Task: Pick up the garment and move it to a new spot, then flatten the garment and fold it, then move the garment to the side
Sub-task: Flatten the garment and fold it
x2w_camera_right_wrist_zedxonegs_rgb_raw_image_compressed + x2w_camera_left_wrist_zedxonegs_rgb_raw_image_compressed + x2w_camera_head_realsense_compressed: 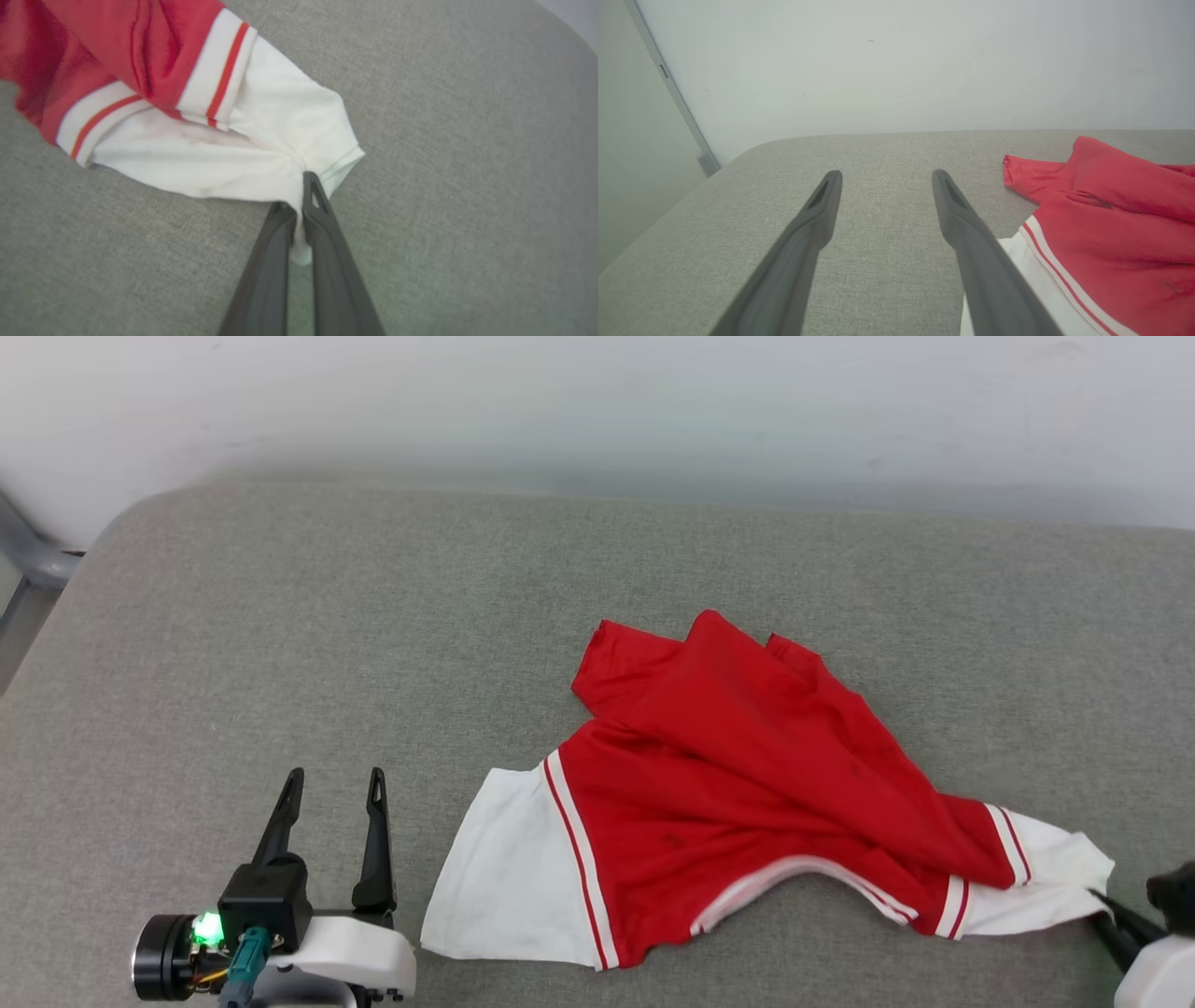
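**Right fingers pinched on a sleeve, left fingers spread and empty**

Head view: the red jersey garment [747, 775], a shiny knit with white short sleeves and red-and-white striped trim, lies crumpled on the grey woven-fabric worktop [280, 616]. It sits right of centre in the frame. The red body is bunched and folded over itself toward the upper middle. One white sleeve [509, 868] is spread flat at lower centre. The other white sleeve [1055, 877] trails to the lower right edge.

Right gripper [1102, 901], lower right corner: I read the dark fingers as closed. In my right wrist view the right gripper [296, 191] has both fingers pressed together on the cuff edge of that white sleeve [261, 130]. A tuft of white cloth is squeezed between them, and the garment [140, 60] fans out to the upper left.

Left gripper [337, 775], lower left: the fingers are spread wide with nothing between them, just beside the flat sleeve. They do not touch the cloth. A green light [205, 927] glows at the wrist. In the left wrist view the left gripper [887, 175] frames bare worktop, with the garment [1111, 224] to the right.

A pale wall [597, 401] runs along the top.
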